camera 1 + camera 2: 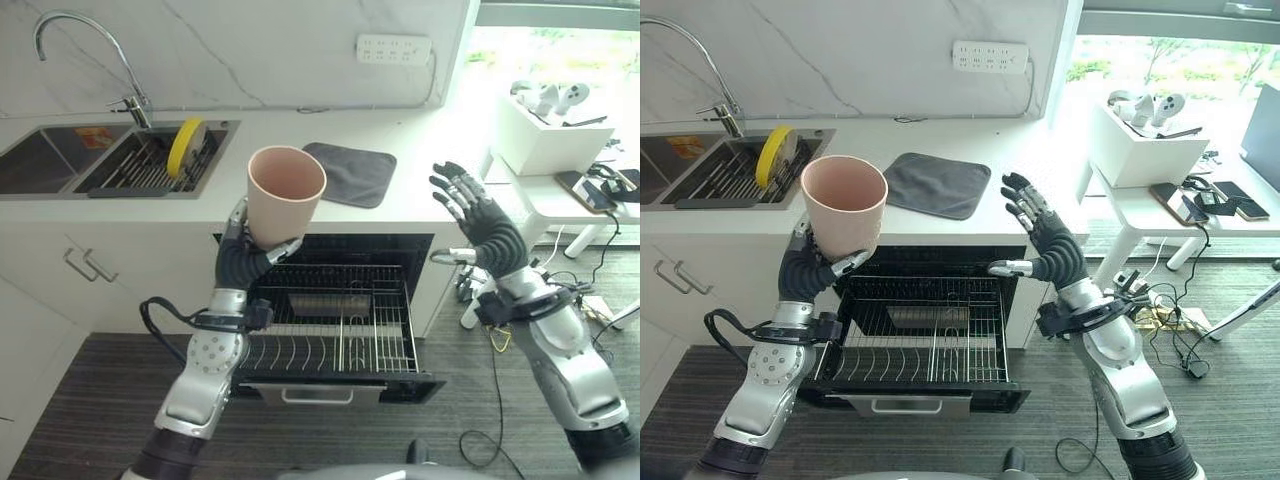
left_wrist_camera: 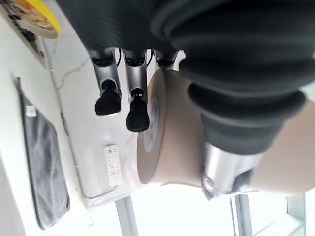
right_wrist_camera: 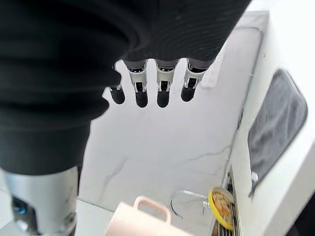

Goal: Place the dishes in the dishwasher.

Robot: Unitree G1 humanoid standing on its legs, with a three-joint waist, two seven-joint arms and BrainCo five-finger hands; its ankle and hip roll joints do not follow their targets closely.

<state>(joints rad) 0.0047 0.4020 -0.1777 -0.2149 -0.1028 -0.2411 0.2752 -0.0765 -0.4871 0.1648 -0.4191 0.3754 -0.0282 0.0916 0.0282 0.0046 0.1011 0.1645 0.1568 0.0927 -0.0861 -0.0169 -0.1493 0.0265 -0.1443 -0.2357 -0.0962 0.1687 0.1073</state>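
Note:
My left hand [image 1: 243, 262] holds a pale pink cup [image 1: 285, 205] upright above the front left of the pulled-out dishwasher rack [image 1: 335, 330]; its fingers and thumb curl round the cup's base, as the left wrist view shows with the cup [image 2: 167, 137] against the palm. My right hand [image 1: 482, 222] is raised to the right of the dishwasher, fingers straight and spread, holding nothing. The right wrist view shows the cup's rim and handle [image 3: 145, 216]. A yellow plate [image 1: 185, 146] stands on edge in the sink's drying rack [image 1: 150, 165].
A grey mat [image 1: 350, 172] lies on the white counter [image 1: 420, 195] behind the dishwasher. The tap [image 1: 85, 60] rises over the sink. A white side table [image 1: 565, 190] with a box and devices stands at right, cables on the floor below it.

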